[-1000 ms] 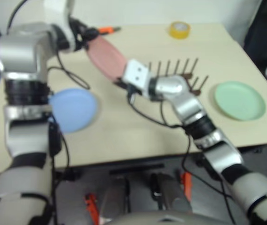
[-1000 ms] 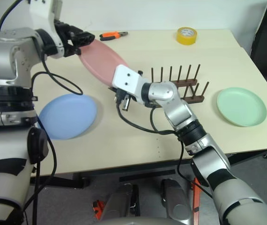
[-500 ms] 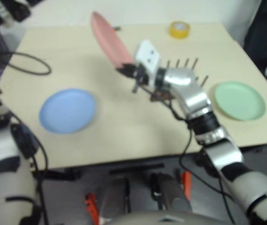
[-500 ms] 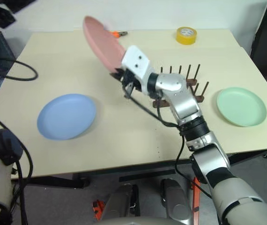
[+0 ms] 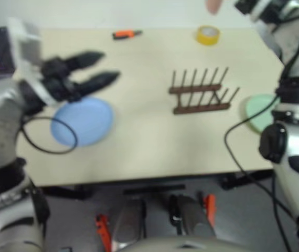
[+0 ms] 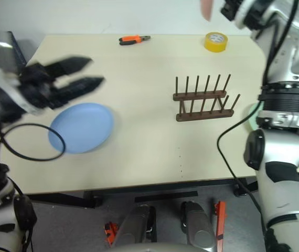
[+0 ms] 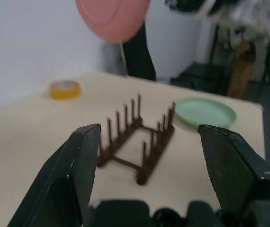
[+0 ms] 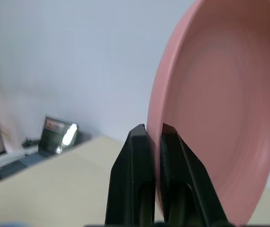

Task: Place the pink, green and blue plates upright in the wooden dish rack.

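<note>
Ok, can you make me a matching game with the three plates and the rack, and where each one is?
Things:
1. pink plate
2. blue plate
3. green plate
4. rack

Places:
A. lying flat on the table near the left end effector
B. standing with nothing in it, mid-table
C. held up in the air by the right end effector
D. lying flat on the table, on the right of the rack

Pairs: 1-C, 2-A, 3-D, 4-B
</note>
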`<state>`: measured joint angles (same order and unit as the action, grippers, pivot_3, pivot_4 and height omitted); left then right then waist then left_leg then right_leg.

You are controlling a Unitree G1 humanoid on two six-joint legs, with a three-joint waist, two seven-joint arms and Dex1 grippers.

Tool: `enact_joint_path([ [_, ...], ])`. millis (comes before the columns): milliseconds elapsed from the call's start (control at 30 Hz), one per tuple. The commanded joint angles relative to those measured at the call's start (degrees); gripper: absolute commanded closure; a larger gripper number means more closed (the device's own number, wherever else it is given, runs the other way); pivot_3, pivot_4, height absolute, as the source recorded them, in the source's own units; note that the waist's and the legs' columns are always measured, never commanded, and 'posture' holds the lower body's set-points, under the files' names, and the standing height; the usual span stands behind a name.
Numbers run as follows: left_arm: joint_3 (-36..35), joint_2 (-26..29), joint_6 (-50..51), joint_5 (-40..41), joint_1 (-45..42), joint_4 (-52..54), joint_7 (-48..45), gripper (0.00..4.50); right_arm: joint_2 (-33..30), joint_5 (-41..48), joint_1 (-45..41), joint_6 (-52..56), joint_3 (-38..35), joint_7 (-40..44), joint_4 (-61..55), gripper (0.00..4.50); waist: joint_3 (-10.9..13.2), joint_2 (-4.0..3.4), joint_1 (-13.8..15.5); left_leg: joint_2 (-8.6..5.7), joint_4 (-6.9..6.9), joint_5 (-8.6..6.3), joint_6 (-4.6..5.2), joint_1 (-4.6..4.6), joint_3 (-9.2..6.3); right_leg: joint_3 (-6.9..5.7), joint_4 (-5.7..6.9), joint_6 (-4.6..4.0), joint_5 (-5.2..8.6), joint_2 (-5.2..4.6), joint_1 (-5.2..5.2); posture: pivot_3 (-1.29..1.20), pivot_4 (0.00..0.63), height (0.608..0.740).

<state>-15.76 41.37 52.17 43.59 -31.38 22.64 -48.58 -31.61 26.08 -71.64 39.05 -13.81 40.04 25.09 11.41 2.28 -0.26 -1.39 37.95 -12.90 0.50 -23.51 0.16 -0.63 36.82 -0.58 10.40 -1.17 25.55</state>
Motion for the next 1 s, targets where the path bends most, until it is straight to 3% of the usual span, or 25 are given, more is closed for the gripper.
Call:
enact_joint_path([
  [33, 7.24, 0.02, -2.70, -3.46, 1.99, 5.23, 1.39, 0.91, -6.00, 3.13, 2.52, 7.64, -1.97, 3.63, -2.71, 4.50, 0.01, -0.01, 0.02, 0.00, -0.02, 0.00, 0.00, 0.04, 0.00, 0.00, 0.01, 0.01, 0.00, 0.01, -0.02, 0.00, 0.150, 0.740],
  [333, 20.55, -0.79, -8.57, -11.90, 3.24, 5.92, 2.01, 0.91, -13.13, 8.06, 7.29, 17.08, -4.84, 7.55, -2.33, 4.50, 0.06, -0.11, -1.21, 0.12, -0.10, 0.00, 0.01, 0.25, 0.00, 0.00, 0.06, 0.00, 0.03, 0.21, -0.15, 0.00, 0.150, 0.740],
  [1000, 20.21, -1.56, -8.88, -12.38, 4.77, 5.71, 3.40, 0.91, -13.39, 8.35, 10.28, 13.46, -4.45, 16.41, 5.20, 4.50, 0.07, -0.11, -1.40, 0.10, -0.09, -0.03, 0.04, 0.37, 0.06, 0.05, -0.05, 0.01, 0.05, 0.21, -0.28, 0.00, 0.150, 0.740],
])
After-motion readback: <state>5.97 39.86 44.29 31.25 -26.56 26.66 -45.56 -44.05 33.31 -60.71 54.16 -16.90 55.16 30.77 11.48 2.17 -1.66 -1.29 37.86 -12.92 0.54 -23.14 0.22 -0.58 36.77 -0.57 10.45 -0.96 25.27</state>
